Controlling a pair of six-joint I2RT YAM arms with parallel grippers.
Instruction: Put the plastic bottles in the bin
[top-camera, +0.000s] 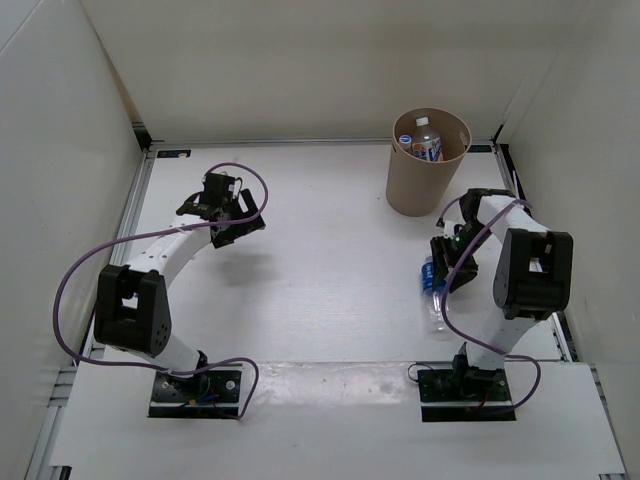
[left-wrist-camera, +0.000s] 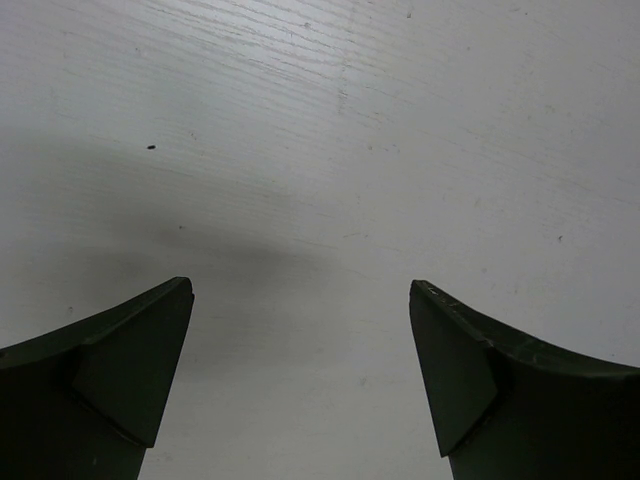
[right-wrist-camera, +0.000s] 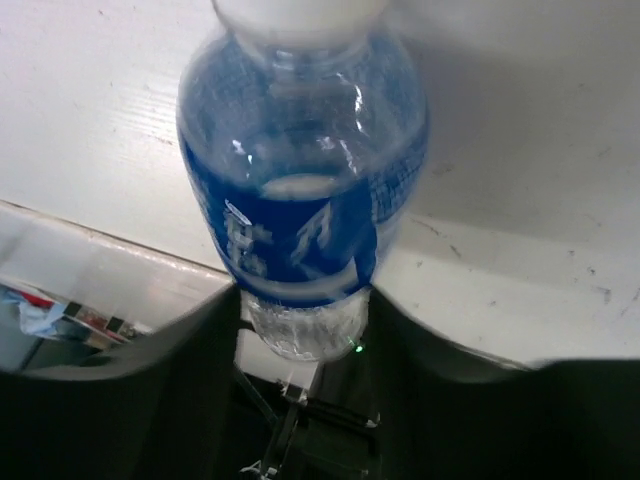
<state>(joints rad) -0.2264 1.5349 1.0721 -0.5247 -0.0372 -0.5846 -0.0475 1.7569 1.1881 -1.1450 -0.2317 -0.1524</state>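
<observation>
Near the bin (top-camera: 425, 190), right claw (right-wrist-camera: 300, 312) grips blue-label bottle (right-wrist-camera: 300, 200) (left claw (left-wrist-camera: 300, 300) agape).

Left arm (top-camera: 168, 252) bent, left pincer (left-wrist-camera: 300, 292) spread wide, right arm (top-camera: 533, 268) folded, right pincer (right-wrist-camera: 302, 310) clamped tight.

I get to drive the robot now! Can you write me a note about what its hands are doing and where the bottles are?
Left gripper: open, holding nothing, over bare table.
Right gripper: shut on the blue-label bottle, on the near side of the bin.
Done: the white-orange label bottle is in the bin. What else lies in there is hard to tell.
To do: carry the blue-label bottle over the bin's rim and let go. No other bottle shows outside the bin.
</observation>
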